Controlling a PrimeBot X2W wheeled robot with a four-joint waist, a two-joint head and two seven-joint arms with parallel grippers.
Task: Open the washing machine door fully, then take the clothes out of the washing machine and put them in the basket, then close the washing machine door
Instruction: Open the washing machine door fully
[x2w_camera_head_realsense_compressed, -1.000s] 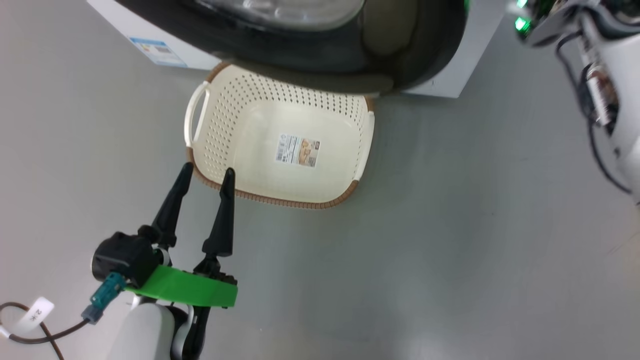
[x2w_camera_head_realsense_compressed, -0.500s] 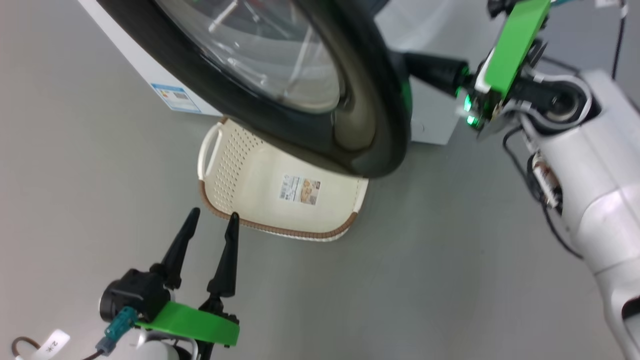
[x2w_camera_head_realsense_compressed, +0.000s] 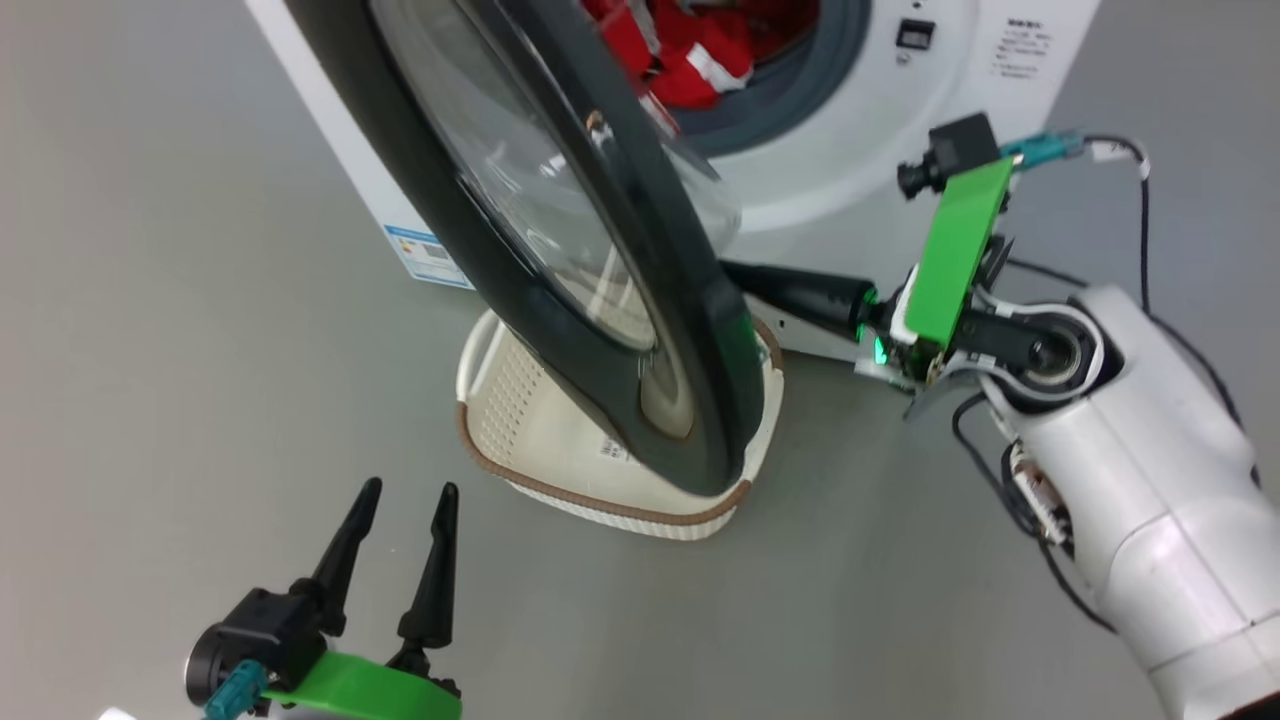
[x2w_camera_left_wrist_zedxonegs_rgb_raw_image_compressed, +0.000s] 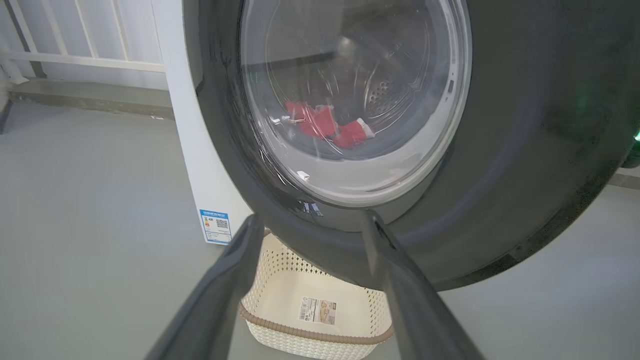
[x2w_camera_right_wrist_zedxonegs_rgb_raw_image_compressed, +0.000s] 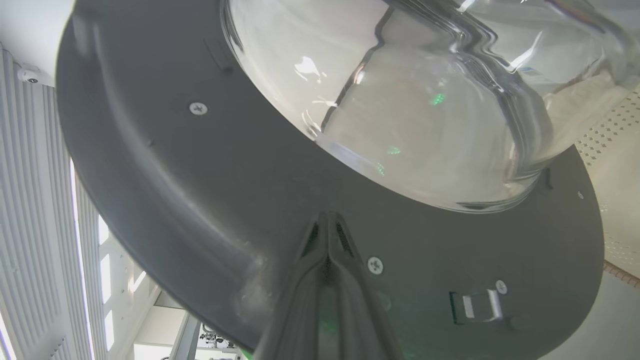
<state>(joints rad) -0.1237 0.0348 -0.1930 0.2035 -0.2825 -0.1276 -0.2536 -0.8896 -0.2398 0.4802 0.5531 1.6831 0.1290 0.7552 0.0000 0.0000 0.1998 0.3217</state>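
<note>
The right gripper (x2w_camera_right_wrist_zedxonegs_rgb_raw_image_compressed: 327, 219) is closed, its 2 dark fingers pinched together with nothing between them. In the right wrist view the tips are sitting on, or just shy of, the grey inner face of the washing machine door (x2w_camera_right_wrist_zedxonegs_rgb_raw_image_compressed: 200, 200), below the bulging glass bowl (x2w_camera_right_wrist_zedxonegs_rgb_raw_image_compressed: 400, 110) at upper right and up-left of a small latch (x2w_camera_right_wrist_zedxonegs_rgb_raw_image_compressed: 477, 305) near the bottom right.

The step in hand looks like swinging the door fully open, with the closed fingers working as a pusher. To do it well, the tips should be pressing on the flat grey ring, not the slippery glass or the latch, and following the curve of the hinge so they are not skidding off the rim.

The left gripper (x2w_camera_head_realsense_compressed: 411, 488) is hanging open and empty at the lower left of the head view, near the basket (x2w_camera_head_realsense_compressed: 560, 492) but apart from it.

The head view is showing the door nearly edge-on at centre frame, roughly half open and overhanging the basket on the floor. The red clothes (x2w_camera_head_realsense_compressed: 690, 60) are lying in the drum of the washing machine (x2w_camera_head_realsense_compressed: 850, 200) at the top.

The left wrist view is giving the door's outer black face, with the clothes seen through the glass and the basket's label beneath. The right wrist view alone is showing the contact spot, the screws and the latch.
</note>
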